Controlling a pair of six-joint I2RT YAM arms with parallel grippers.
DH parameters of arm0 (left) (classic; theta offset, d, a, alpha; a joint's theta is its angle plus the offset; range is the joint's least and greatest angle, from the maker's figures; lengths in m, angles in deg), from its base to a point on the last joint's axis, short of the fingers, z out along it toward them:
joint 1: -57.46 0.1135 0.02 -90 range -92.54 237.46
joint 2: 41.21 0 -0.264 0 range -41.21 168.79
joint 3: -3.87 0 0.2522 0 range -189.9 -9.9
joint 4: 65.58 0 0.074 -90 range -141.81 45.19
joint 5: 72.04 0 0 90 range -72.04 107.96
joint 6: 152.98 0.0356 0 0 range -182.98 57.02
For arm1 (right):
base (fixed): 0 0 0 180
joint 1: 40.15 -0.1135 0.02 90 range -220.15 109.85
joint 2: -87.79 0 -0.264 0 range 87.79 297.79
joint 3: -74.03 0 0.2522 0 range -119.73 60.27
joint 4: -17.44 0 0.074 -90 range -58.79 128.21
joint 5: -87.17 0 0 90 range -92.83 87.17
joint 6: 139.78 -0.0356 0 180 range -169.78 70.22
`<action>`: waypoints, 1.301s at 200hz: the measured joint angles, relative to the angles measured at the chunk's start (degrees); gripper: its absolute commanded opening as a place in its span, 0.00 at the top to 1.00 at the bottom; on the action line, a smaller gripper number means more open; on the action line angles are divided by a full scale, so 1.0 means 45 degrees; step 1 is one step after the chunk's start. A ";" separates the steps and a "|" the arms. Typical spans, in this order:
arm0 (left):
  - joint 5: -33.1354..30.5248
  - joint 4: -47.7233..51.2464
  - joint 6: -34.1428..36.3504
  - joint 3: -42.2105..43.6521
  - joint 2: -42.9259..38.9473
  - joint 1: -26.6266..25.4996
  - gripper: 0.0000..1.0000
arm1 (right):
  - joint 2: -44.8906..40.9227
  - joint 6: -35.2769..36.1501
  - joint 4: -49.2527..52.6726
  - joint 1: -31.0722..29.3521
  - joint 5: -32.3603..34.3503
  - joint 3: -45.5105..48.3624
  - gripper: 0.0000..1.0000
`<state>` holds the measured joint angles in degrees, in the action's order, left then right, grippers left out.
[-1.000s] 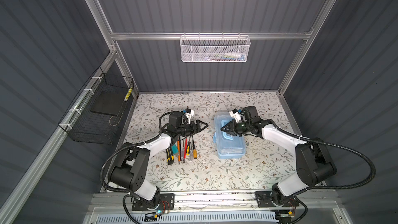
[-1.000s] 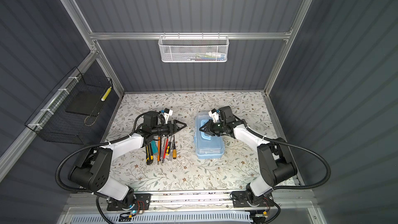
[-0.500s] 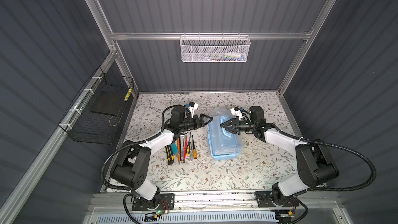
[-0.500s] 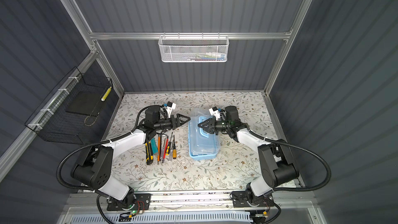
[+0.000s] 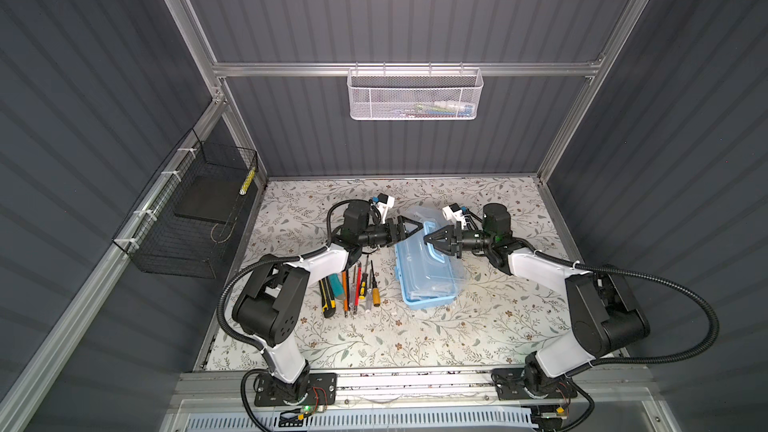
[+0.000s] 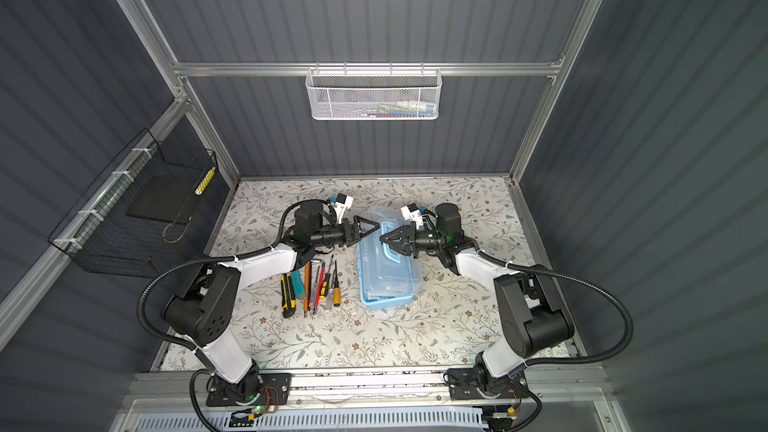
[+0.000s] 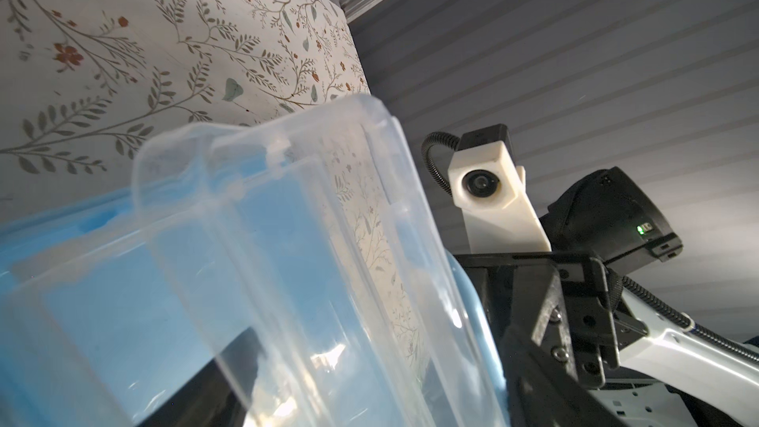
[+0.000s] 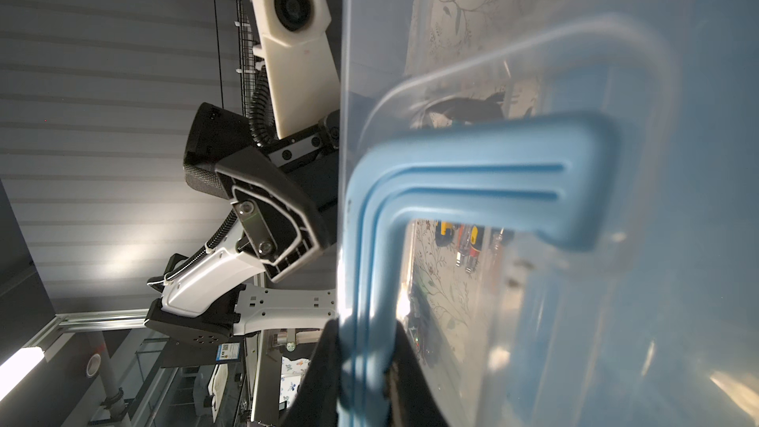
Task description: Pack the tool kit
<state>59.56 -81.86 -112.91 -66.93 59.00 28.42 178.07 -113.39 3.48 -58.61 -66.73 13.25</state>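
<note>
The only lettering in sight is a small blue-and-white sticker in the background of the right wrist view, its print too small to read.

Both arms reach in from the near edge of the floral table, elbows bent and forearms low and level, so the two grippers point at each other across the light-blue tool box. The box sits mid-table, its long side running front to back. Its clear lid is tilted up off the base.

The right gripper is clenched on the lid's blue handle, pinching one leg of it.

The left gripper has its jaws spread wide at the lid's raised edge. I cannot tell whether it touches the plastic.

Left of the box, tools lie in a neat row on the table: a yellow-black utility knife, a teal tool and several screwdrivers.

A white mesh basket hangs on the back wall and a black wire basket on the left wall.
</note>
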 measured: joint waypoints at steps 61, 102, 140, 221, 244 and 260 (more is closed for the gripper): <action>0.0141 -0.0845 -0.0923 -0.0073 0.0457 -0.0146 0.08 | -0.1005 0.2443 0.3041 0.0121 0.0884 -0.0272 0.44; 0.0141 -0.0738 -0.0967 -0.0495 0.0452 -0.0223 0.08 | -0.2283 0.4643 0.6188 0.0185 0.2589 -0.1098 0.37; 0.0131 -0.0233 -0.0947 -0.1350 0.0452 -0.0534 0.08 | -0.3871 0.5455 0.8641 0.0957 0.5134 -0.1219 0.37; 0.0121 0.1355 -0.0272 -0.4925 0.1953 -0.1559 0.07 | -0.7179 0.5897 1.0739 0.2589 0.8646 -0.0262 0.36; 0.0131 0.1904 -0.0083 -0.5892 0.2472 -0.1690 0.04 | -0.7480 0.6042 1.1152 0.2749 0.8966 -0.0141 0.35; 0.0136 0.2424 0.0102 -0.6533 0.2749 -0.1763 0.02 | -0.7669 0.6159 1.1288 0.2875 0.9131 -0.0063 0.35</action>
<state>60.17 -70.95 -112.46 -96.33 71.37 20.49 143.56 -85.68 54.28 -45.67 -25.64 12.96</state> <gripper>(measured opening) 0.967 0.650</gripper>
